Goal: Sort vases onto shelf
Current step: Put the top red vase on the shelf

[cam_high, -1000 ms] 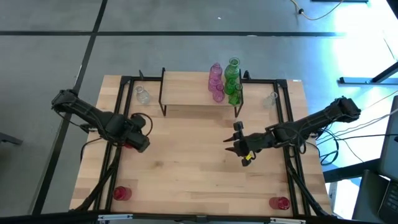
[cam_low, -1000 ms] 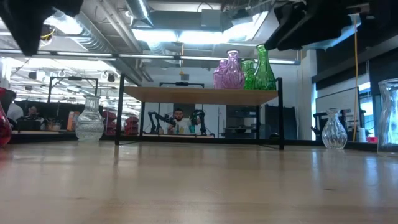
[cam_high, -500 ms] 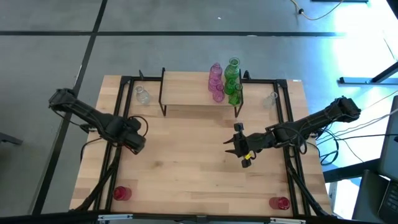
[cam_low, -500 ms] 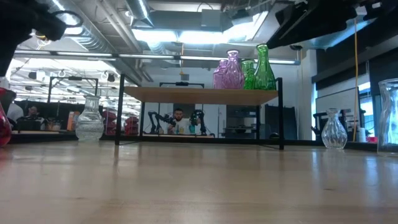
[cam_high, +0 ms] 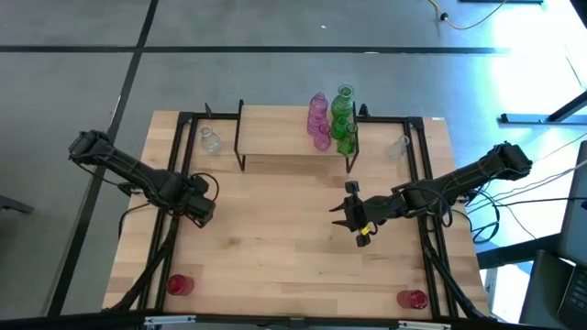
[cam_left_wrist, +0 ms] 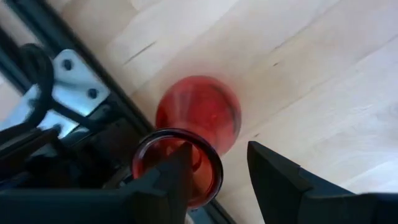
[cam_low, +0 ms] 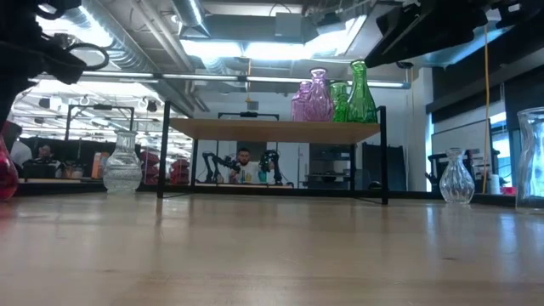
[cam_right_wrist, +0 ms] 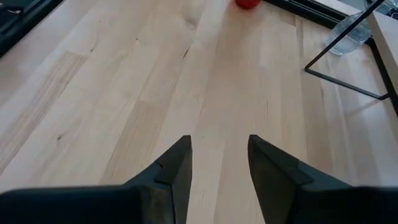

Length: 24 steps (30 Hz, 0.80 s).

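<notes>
1. The left claw (cam_high: pixel 204 213), jaws spread with nothing between them, hangs near the table's left frame rail (cam_high: pixel 171 229); a red vase (cam_left_wrist: pixel 198 122) stands upright just beyond its fingertips.
2. The right claw (cam_high: pixel 352 219), jaws apart, hovers over open bare tabletop (cam_high: pixel 275 247); the shelf (cam_high: pixel 284 139) lies beyond it.

We see the shelf (cam_high: pixel 293 137), a low light-wood board on thin black legs, at the table's far edge. Pink vases (cam_high: pixel 318 117) and green vases (cam_high: pixel 344 119) stand upright, clustered at its right end. On the table, clear vases stand far left (cam_high: pixel 210 140) and far right (cam_high: pixel 401 146); red vases stand near left (cam_high: pixel 180 285) and near right (cam_high: pixel 414 299).
</notes>
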### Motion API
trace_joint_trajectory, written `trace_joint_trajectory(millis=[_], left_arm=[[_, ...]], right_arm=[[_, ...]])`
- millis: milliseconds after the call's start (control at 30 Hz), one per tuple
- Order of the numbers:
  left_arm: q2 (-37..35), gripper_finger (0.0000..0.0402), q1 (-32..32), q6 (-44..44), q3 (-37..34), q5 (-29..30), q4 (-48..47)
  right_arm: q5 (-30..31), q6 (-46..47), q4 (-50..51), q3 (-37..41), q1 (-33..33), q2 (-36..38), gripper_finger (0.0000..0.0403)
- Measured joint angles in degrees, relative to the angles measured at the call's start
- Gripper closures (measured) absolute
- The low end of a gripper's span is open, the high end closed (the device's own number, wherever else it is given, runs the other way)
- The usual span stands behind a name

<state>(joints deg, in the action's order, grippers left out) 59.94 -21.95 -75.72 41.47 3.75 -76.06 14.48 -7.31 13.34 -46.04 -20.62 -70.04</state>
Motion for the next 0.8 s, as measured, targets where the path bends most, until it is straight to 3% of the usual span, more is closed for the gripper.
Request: trace_joint_trajectory(millis=[133,433,600,800], left_arm=[[0.3,0.0275,0.2,1.1,0.3,0.9,0.2],[0.2,0.0385,0.7,5.3,0.6,2.0,-1.4],[1.5,0.0384,0.7,7.9,3.0,2.4,-0.3],[5.3,0.0388,1.5,17.1,13.0,7.3,-2.4]], right_arm=[[0.0,0.4,0.0,0.0,0.0,0.0,0.0262],[0.0,0.7,0.1,0.0,0.0,0.0,0.0262],[0.0,0.7,0.0,0.0,0.0,0.0,0.0262],[0.0,0.7,-1.0,0.0,0.0,0.0,0.0262]])
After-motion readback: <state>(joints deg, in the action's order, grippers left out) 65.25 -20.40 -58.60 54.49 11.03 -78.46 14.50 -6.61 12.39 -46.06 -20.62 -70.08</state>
